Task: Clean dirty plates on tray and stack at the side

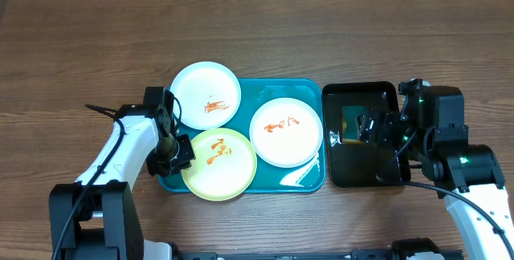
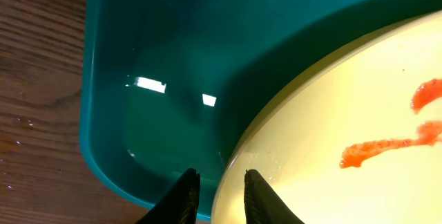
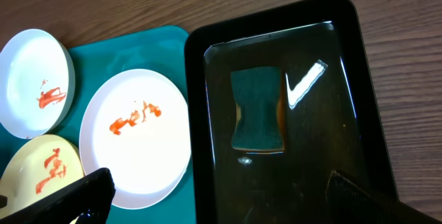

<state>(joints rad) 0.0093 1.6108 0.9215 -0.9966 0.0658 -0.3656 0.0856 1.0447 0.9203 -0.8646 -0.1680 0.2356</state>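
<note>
Rim of the pale yellow plate (image 2: pixel 345 113), streaked orange-red, passing between the left fingers (image 2: pixel 259 200): one tip over the plate, the other over the floor of the teal tray (image 2: pixel 159 58). Narrow gap there; cannot tell whether pinched on the rim. Farther out from those tips, on the same tray, a smeared white plate (image 1: pixel 206 93) and a second white plate (image 1: pixel 286 132). Right fingers (image 3: pixel 83 193) spread wide, gripping nothing, with a dark green sponge (image 3: pixel 257 110) ahead of them in the black tray (image 3: pixel 324 155) on the wooden bench (image 1: pixel 321 27).
</note>
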